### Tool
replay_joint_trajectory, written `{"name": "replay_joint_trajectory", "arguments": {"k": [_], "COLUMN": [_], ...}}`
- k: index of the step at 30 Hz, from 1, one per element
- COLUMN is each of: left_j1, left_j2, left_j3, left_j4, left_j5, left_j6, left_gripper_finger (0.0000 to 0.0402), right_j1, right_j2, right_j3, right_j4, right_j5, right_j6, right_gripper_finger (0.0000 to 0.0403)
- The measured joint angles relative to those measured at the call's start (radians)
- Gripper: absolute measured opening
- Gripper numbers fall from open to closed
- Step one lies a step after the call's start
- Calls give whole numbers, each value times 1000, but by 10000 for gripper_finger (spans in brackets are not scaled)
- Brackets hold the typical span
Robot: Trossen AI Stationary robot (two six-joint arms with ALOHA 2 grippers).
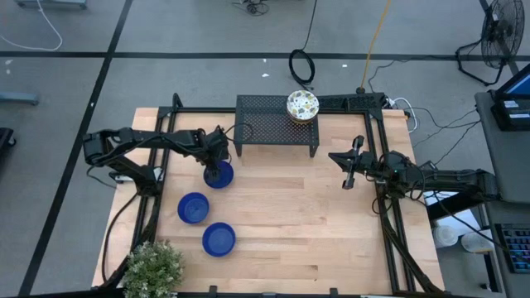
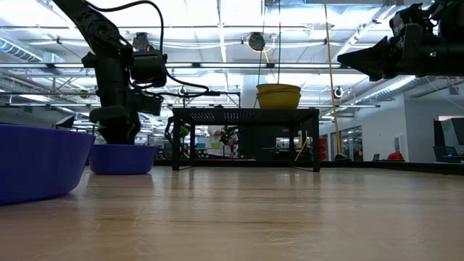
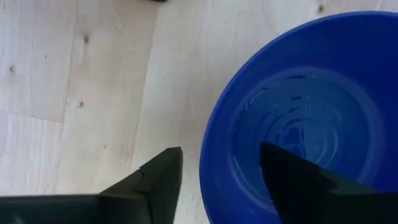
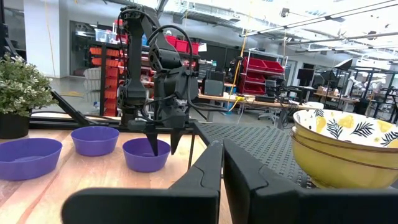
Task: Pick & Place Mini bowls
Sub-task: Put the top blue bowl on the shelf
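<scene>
Three blue mini bowls stand on the wooden table at the left: one [image 1: 219, 175] under my left gripper, one [image 1: 193, 208] nearer, one [image 1: 219, 239] nearest. A floral-patterned bowl [image 1: 303, 106] with a yellow outside [image 4: 348, 149] sits on a black mesh rack [image 1: 265, 124] at the far side. My left gripper [image 3: 221, 149] points down, open, astride the first bowl's rim [image 3: 208, 168]: one finger outside it, one inside over the bowl's floor. My right gripper [image 1: 335, 156] hangs shut above the table's right side, holding nothing.
A potted plant [image 1: 153, 269] stands at the near left corner. A black frame [image 1: 385, 207] runs along the table's edges. Bare wood [image 1: 306, 215] fills the middle and right of the table.
</scene>
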Motion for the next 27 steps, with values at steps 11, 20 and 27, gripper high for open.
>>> {"name": "replay_joint_trajectory", "arguments": {"k": [11, 20, 27], "left_j1": [0, 0, 0], "left_j2": [0, 0, -1], "left_j3": [0, 0, 1], "left_j4": [0, 0, 7], "left_j5": [0, 0, 4], "left_j6": [-40, -60, -61], "left_gripper_finger": [93, 42, 25], "right_j1": [0, 0, 0], "right_j2": [0, 0, 0], "right_j3": [0, 0, 0], "right_j4": [0, 0, 0], "right_j5": [0, 0, 0], "right_j6": [0, 0, 0], "right_gripper_finger": [2, 2, 2]}}
